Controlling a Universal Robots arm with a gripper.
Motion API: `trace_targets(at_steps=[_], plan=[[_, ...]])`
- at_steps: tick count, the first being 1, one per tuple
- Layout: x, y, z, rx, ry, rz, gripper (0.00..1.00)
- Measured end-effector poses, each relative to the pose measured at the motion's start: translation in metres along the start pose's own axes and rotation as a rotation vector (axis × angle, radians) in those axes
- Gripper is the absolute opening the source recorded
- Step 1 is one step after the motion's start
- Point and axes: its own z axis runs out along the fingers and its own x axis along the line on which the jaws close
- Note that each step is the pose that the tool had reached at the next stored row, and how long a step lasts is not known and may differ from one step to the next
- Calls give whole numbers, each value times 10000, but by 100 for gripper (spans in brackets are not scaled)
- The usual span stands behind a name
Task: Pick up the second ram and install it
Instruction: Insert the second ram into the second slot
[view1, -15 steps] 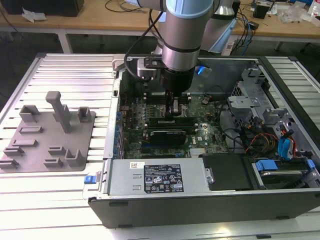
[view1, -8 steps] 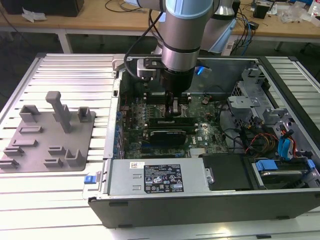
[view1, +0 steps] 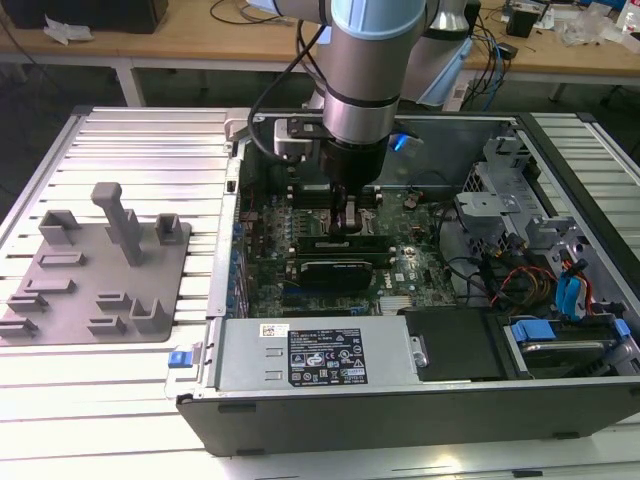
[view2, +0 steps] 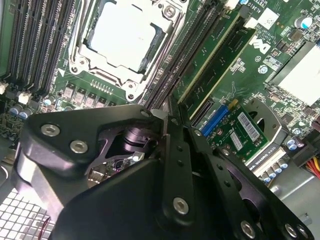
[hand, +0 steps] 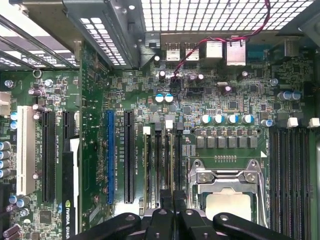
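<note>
The second ram (view2: 212, 52), a long thin green stick, stands on edge in a memory slot beside the processor socket (view2: 122, 35) in the second wrist view. One end runs in between my fingers. Another green stick (view2: 231, 62) sits in the slot next to it. My gripper (view2: 169, 122) is shut on the second ram with only a thin gap between the black fingers. In the exterior view the gripper (view1: 350, 215) reaches straight down into the open computer case over the motherboard. In the first wrist view the gripper (hand: 173, 212) hangs over the slots beside the socket (hand: 227, 200).
A black graphics card (view1: 340, 270) lies just in front of the gripper. The power supply (view1: 320, 355) runs along the case's near side, and a drive cage (view1: 520, 220) with cables is at the exterior view's right. A grey fixture plate (view1: 95, 280) with posts lies outside the case on the left.
</note>
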Motion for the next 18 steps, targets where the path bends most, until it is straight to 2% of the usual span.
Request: trace_targets(at_steps=[18], plan=[[-6,2,19,0,-1,18,9]])
